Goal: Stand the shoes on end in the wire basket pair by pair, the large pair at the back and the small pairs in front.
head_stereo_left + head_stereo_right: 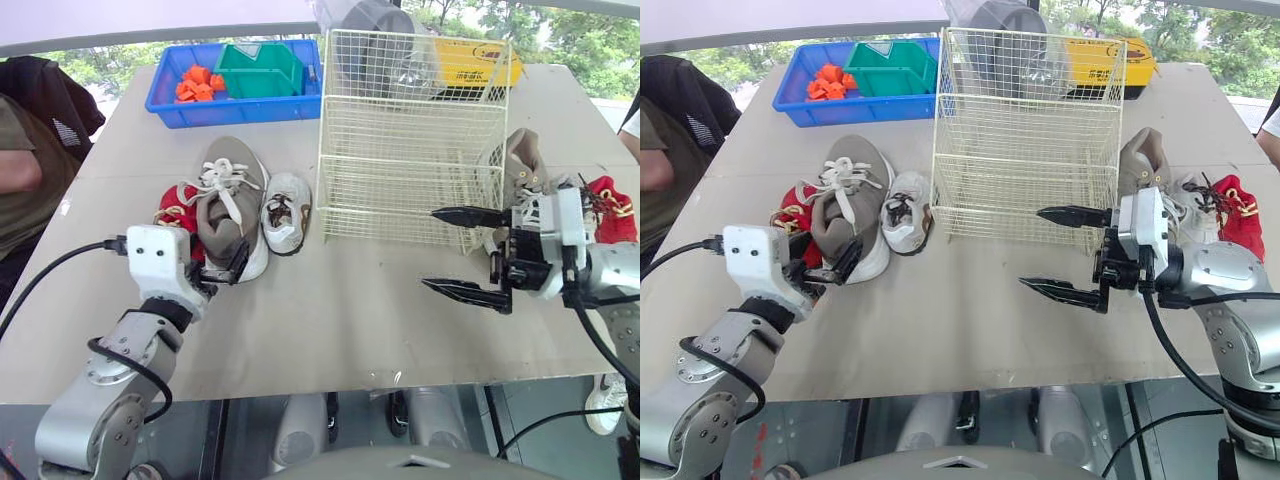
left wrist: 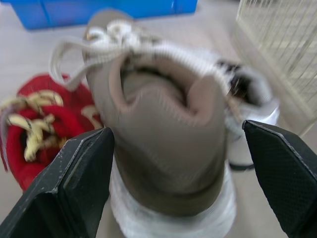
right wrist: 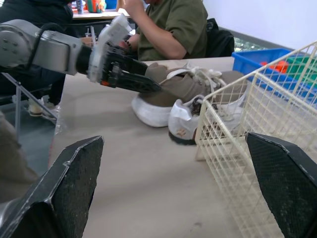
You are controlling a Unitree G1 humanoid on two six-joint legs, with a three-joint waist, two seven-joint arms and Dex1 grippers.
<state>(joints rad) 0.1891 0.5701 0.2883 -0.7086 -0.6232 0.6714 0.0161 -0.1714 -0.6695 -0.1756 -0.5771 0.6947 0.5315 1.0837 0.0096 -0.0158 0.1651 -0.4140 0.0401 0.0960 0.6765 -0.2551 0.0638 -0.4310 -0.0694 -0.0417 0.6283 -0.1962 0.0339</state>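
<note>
A person (image 1: pixel 22 150) sits far left of the wire basket (image 1: pixel 410 140), and a blue tray (image 1: pixel 165 104) stands behind its left corner. On the table (image 1: pixel 340 320), left of the basket, three shoes lie side by side. A red small shoe (image 1: pixel 172 212) is farthest out, a large taupe shoe (image 1: pixel 230 195) is next, and a small white shoe (image 1: pixel 286 212) is just beside the basket's left wall. The left gripper (image 2: pixel 176 131) is at the taupe shoe's heel, its fingers spread wide to either side and not closed on it. The basket stands upright. In front of its right half the right gripper (image 1: pixel 432 248) hovers with its fingers (image 1: pixel 465 215) wide apart, holding nothing. Right of the basket are the other large taupe shoe (image 1: pixel 1140 160), against its wall, and the other red shoe (image 1: pixel 1238 212), farther out.
</note>
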